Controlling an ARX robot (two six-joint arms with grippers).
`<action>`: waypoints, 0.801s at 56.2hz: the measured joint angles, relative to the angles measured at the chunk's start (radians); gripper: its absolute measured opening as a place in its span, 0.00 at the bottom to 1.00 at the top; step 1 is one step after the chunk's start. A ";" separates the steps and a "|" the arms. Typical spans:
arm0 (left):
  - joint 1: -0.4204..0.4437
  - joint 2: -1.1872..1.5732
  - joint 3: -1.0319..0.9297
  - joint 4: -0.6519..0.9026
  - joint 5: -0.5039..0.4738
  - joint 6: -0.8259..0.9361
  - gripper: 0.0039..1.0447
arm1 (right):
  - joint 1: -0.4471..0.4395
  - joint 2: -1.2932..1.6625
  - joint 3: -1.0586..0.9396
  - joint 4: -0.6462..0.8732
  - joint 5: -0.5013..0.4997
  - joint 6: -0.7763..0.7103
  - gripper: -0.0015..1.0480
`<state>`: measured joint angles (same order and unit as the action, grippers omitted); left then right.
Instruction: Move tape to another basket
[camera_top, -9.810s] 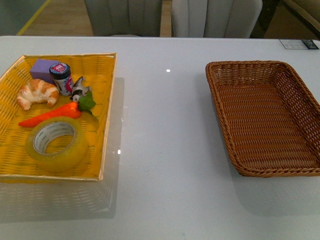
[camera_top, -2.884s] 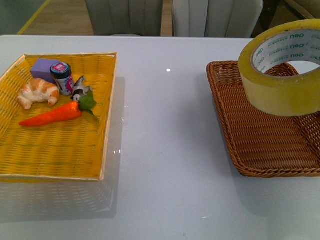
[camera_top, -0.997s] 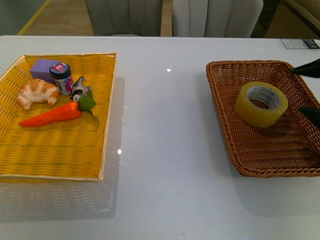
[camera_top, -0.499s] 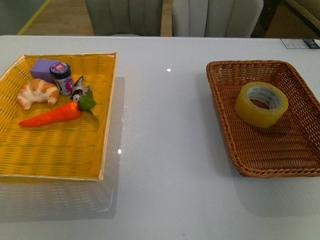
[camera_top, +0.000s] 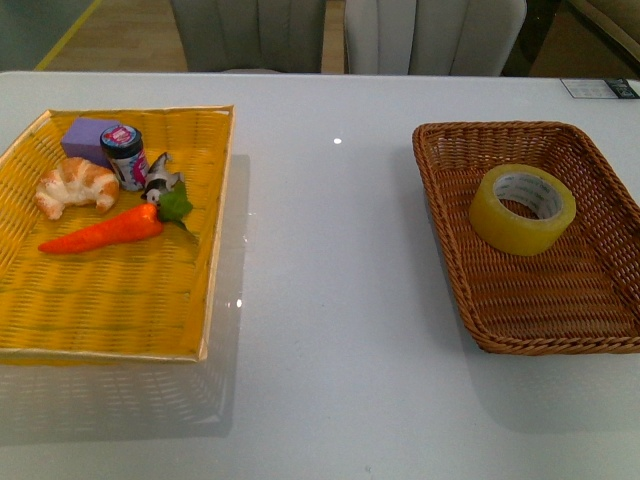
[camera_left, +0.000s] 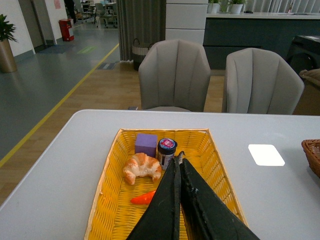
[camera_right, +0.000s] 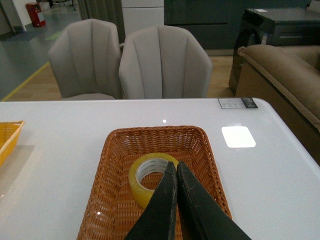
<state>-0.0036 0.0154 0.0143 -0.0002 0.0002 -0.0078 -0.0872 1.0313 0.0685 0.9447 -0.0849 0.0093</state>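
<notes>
The tape now lies flat on its side inside the brown basket, toward the far half of it and nearer the rim that faces the yellow basket; a few seconds ago it hung in the air over this same basket, and some ten seconds ago it sat in the near end of the yellow one. A little earlier, dark end effector tips still showed at the brown basket's outer side in the front view; they are gone from that view now, and the roll has not shifted since. The right end effector is pulled back above the basket with its fingers together and nothing between them, the tape showing just beyond the tips. The left end effector hangs over the yellow basket, likewise closed and empty, with the croissant, carrot, jar and purple block left in place there. To my eye the move is done: the roll rests free in its new basket on the desk.
</notes>
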 joint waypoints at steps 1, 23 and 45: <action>0.000 0.000 0.000 0.000 0.000 0.000 0.01 | 0.010 -0.017 -0.005 -0.013 0.014 0.000 0.02; 0.000 0.000 0.000 0.000 0.000 0.000 0.01 | 0.083 -0.396 -0.045 -0.327 0.085 -0.003 0.02; 0.000 0.000 0.000 0.000 0.000 0.000 0.01 | 0.084 -0.645 -0.046 -0.560 0.084 -0.003 0.02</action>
<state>-0.0036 0.0154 0.0139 -0.0002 0.0002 -0.0078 -0.0036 0.3862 0.0227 0.3847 -0.0006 0.0063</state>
